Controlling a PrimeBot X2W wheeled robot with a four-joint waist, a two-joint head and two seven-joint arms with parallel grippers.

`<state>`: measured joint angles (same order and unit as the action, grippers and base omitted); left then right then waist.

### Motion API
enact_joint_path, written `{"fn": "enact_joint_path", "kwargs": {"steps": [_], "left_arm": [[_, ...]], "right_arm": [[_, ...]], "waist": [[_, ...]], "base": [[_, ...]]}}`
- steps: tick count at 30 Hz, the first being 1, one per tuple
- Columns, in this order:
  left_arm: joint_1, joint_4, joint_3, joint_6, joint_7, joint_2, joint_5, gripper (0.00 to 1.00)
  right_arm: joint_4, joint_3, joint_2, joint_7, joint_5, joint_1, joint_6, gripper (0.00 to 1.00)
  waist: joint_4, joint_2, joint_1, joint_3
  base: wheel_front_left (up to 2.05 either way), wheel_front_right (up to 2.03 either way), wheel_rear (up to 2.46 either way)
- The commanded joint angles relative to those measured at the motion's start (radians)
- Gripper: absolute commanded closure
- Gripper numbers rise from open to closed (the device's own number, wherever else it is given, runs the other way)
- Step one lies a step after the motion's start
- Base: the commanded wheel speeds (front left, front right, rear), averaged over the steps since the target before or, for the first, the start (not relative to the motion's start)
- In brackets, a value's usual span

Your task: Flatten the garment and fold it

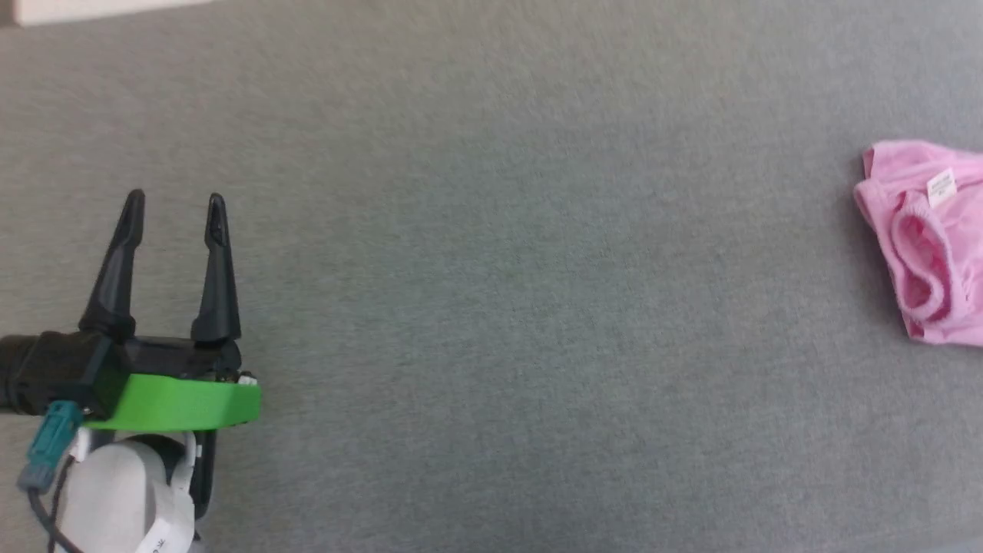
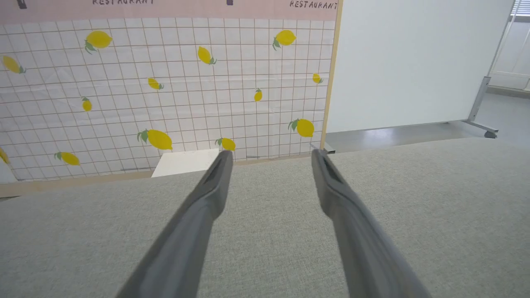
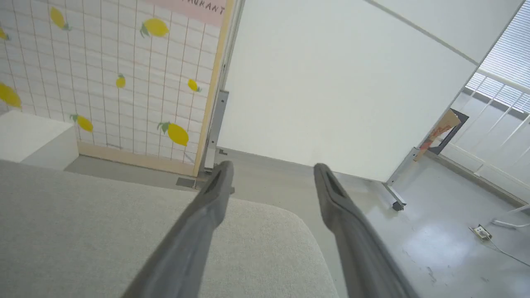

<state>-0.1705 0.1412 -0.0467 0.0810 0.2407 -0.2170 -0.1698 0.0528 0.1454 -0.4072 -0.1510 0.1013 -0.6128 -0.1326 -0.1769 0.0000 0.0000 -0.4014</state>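
Observation:
The light pink shorts point(image 1: 925, 246) lie crumpled at the far right of the grey cloth surface point(image 1: 499, 269) in the head view, partly cut off by the frame edge, with the gathered waistband and a small white label point(image 1: 941, 187) showing. My left gripper point(image 1: 175, 201) sits at the lower left, far from the shorts, open with nothing between its fingers. In the left wrist view the left gripper point(image 2: 271, 155) is spread above bare grey cloth. In the right wrist view my right gripper point(image 3: 271, 167) is open and empty over the surface's rounded corner point(image 3: 290, 231).
A lemon-patterned tiled screen point(image 2: 165, 82) and a white partition on wheels point(image 2: 414, 62) stand beyond the surface's far edge. A white box point(image 2: 186, 162) sits by the screen. Past the corner lies glossy floor point(image 3: 434, 248) with a cable and plug point(image 3: 480, 231).

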Motion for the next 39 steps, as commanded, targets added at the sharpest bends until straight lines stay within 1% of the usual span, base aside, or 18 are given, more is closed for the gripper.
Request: {"fn": "enact_joint_path", "kwargs": {"steps": [1,4,6,7,9,11,14,17,21,27,33,39], "left_arm": [[-0.007,-0.012,0.0,-0.008,0.009,0.006,-0.001,0.0],[-0.002,-0.037,0.004,-0.02,0.013,0.022,0.0,0.0],[0.001,-0.051,0.009,-0.026,0.014,0.03,0.002,0.0],[0.003,-0.059,0.011,-0.028,0.015,0.034,0.003,0.0],[0.006,-0.071,0.011,-0.034,0.016,0.039,0.001,0.0],[0.006,-0.088,0.013,-0.041,0.016,0.048,-0.001,0.0],[0.0,-0.114,0.02,-0.047,0.017,0.059,-0.006,0.0],[-0.004,-0.147,0.025,-0.054,0.017,0.072,-0.012,0.0],[-0.007,-0.18,0.021,-0.066,0.019,0.092,-0.025,0.0],[-0.009,-0.228,0.017,-0.075,0.02,0.115,-0.045,0.0],[-0.006,-0.279,0.036,-0.066,0.021,0.12,-0.03,0.0],[0.005,-0.345,0.068,-0.06,0.021,0.121,-0.006,0.0]], "right_arm": [[-0.042,-0.013,0.046,0.038,0.02,0.026,0.002,0.0],[-0.125,-0.024,0.139,0.12,0.019,0.084,0.002,0.0],[-0.155,-0.026,0.207,0.16,0.018,0.128,0.002,0.0],[-0.163,-0.023,0.249,0.18,0.019,0.151,0.002,0.0],[-0.165,-0.017,0.308,0.215,0.024,0.19,0.002,0.0],[-0.148,-0.013,0.338,0.252,0.034,0.227,0.002,0.0],[-0.103,-0.021,0.354,0.295,0.049,0.275,0.002,0.0],[-0.033,-0.038,0.356,0.334,0.112,0.315,0.002,0.0],[0.029,-0.076,0.357,0.374,0.148,0.362,0.002,0.0],[0.081,-0.097,0.357,0.404,0.167,0.412,0.002,0.0],[0.108,-0.093,0.357,0.411,0.127,0.455,0.002,0.0],[0.132,-0.099,0.357,0.412,0.113,0.506,0.002,0.0]], "waist": [[0.099,0.0,0.0,0.14],[0.131,0.0,0.0,0.191],[0.152,0.0,0.0,0.221],[0.162,0.0,0.0,0.237],[0.18,0.0,0.0,0.258],[0.2,0.0,0.0,0.276],[0.225,0.0,0.0,0.296],[0.244,0.0,0.0,0.316],[0.257,0.0,0.0,0.334],[0.257,0.0,0.0,0.346],[0.248,0.0,0.0,0.355],[0.235,0.0,0.0,0.362]], "base": [[0.0,0.0,0.0],[0.0,0.0,0.0],[0.0,0.0,0.0],[0.0,0.0,0.0],[0.0,0.0,0.0],[0.0,0.0,0.0],[0.0,0.0,0.0],[0.0,0.0,0.0],[0.0,0.0,0.0],[0.0,0.0,0.0],[0.0,0.0,0.0],[0.0,0.0,0.0]]}}
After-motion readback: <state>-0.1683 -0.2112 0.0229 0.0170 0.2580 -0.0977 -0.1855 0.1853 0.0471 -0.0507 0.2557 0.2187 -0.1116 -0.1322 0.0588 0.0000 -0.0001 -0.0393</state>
